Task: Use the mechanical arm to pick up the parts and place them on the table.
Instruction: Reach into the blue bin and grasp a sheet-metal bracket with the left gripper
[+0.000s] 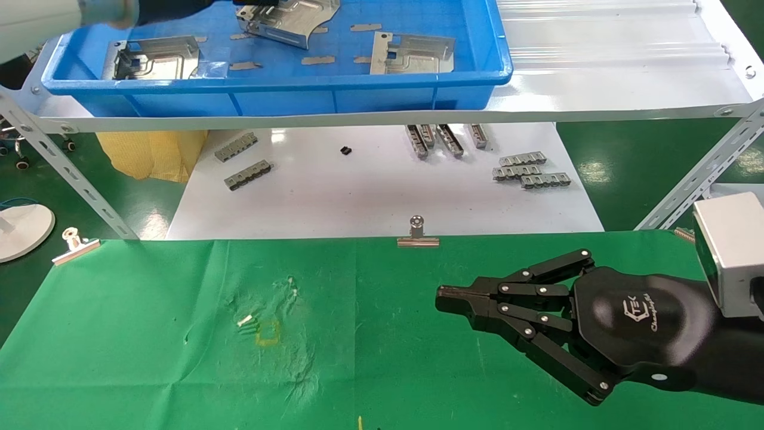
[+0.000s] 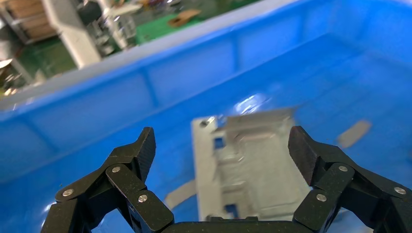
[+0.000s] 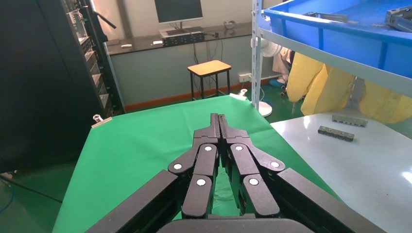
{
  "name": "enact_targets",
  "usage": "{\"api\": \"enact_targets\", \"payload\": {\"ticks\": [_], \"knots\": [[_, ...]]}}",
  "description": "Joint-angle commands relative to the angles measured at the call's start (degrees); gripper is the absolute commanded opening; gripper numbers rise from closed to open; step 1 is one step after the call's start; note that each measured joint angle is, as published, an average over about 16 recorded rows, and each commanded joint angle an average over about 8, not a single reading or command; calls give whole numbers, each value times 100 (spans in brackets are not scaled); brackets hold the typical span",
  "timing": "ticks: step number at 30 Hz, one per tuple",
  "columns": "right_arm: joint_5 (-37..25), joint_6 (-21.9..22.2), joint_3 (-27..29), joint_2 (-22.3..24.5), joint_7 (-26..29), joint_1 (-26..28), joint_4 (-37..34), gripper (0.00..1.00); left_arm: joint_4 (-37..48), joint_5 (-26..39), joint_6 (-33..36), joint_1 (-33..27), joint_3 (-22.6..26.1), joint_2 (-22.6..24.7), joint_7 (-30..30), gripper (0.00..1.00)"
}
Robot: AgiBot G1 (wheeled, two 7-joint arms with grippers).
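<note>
Three grey sheet-metal parts lie in the blue bin: one on the left (image 1: 156, 58), one at the far middle (image 1: 292, 21), one on the right (image 1: 412, 55). My left arm (image 1: 59, 18) reaches into the bin from the upper left. The left gripper (image 2: 223, 145) is open, with a part (image 2: 248, 165) lying on the bin floor below, between its fingers and not gripped. My right gripper (image 1: 444, 294) is shut and empty, high above the green table (image 1: 149, 334) on its right side. It also shows in the right wrist view (image 3: 218, 119).
The blue bin (image 1: 274, 89) sits on a white shelf with slanted struts (image 1: 65, 173) (image 1: 698, 185). Below lies a white board (image 1: 358, 197) with toothed strips (image 1: 531, 170). Binder clips (image 1: 418, 234) (image 1: 74, 245) hold the cloth's far edge.
</note>
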Motion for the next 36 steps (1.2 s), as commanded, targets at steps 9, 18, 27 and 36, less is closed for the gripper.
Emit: {"api": "enact_targets", "payload": {"ticks": [9, 18, 27, 36], "knots": [[0, 0, 0, 0, 0, 0, 0, 100, 473, 241, -430, -105, 160, 278, -240, 0], [0, 0, 0, 0, 0, 0, 0, 100, 405, 143, -521, 0, 92, 301, -405, 0], [0, 0, 0, 0, 0, 0, 0, 100, 342, 27, -643, 107, 17, 325, -492, 0], [0, 0, 0, 0, 0, 0, 0, 100, 282, 11, -748, 174, 15, 337, -505, 0]]}}
